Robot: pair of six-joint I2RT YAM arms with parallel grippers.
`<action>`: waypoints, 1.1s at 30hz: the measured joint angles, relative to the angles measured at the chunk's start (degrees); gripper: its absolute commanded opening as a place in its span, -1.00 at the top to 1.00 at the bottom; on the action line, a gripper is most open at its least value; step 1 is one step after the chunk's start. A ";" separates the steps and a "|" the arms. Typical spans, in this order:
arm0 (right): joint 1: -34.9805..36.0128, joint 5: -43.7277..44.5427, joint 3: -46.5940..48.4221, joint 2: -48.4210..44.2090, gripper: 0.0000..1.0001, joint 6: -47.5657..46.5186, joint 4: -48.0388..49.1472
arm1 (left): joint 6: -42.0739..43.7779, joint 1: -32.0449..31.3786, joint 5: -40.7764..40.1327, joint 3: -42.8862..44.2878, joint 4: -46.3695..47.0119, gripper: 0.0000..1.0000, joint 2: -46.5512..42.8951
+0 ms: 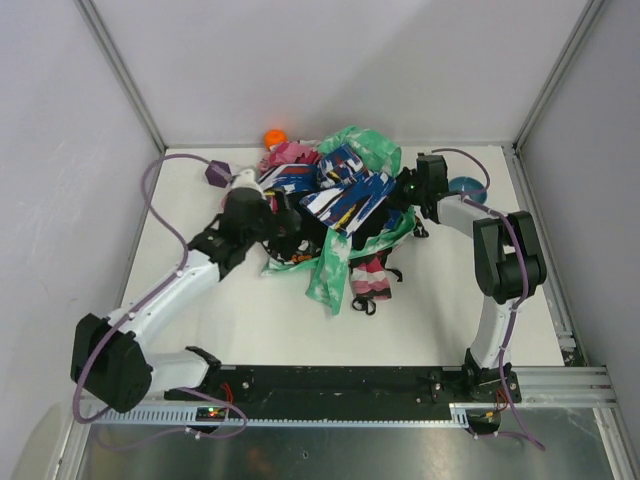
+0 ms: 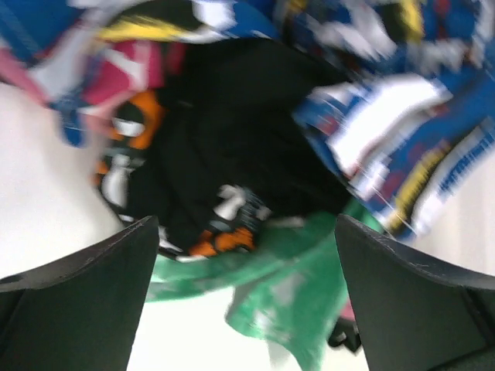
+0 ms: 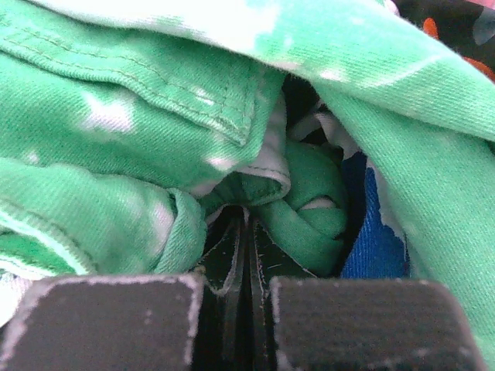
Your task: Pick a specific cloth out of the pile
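Left gripper (image 2: 246, 224): released, jaws spread wide, aimed into the 9 o'clock side of the pile (image 1: 340, 200). In the gap between the jaws, toward 12 o'clock, lies the cloth (image 2: 247, 131). It is plain black, blurred, and sunk in a hollow of the heap, and neither finger touches it. The wide spread looks meant to straddle it before closing.

Around the cloth, in the left wrist view:
- At 9 o'clock, a printed cloth (image 2: 128, 154), black with orange and white marks, lies close enough to be taken by mistake.
- At 6 o'clock, a green cloth (image 2: 286, 286) drapes below.
- At 2 o'clock, a striped cloth (image 2: 387, 131) in blue and white overhangs.

Right gripper (image 3: 244, 232): clenched, fingers pressed together at the pile's 3 o'clock side, tips buried in green folds. Whether any fabric is nipped between them cannot be told. It probably sits there to hold the upper layers up or aside, so the hollow stays open.

The pile sits toward 12 o'clock on the white table (image 1: 250, 310).
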 measured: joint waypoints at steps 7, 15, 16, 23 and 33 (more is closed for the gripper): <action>-0.15 -0.07 -0.11 -0.04 0.95 -0.55 0.00 | -1.22 9.88 5.75 0.42 0.61 -0.89 6.34; -0.44 -0.31 -0.35 -0.33 0.86 -1.38 -0.31 | -1.22 9.99 14.97 11.39 1.09 -0.58 26.05; -0.44 -0.31 -0.37 -0.33 0.84 -1.44 -0.31 | -1.27 9.99 15.96 13.09 1.22 -0.49 28.15; -0.48 -0.20 -0.74 -0.70 0.56 -2.80 -0.35 | -1.66 9.86 20.50 17.97 1.40 0.73 33.92; -0.72 7.82 -4.37 -7.45 -0.80 -7.89 -5.81 | 0.33 8.72 19.30 13.81 0.00 0.98 21.46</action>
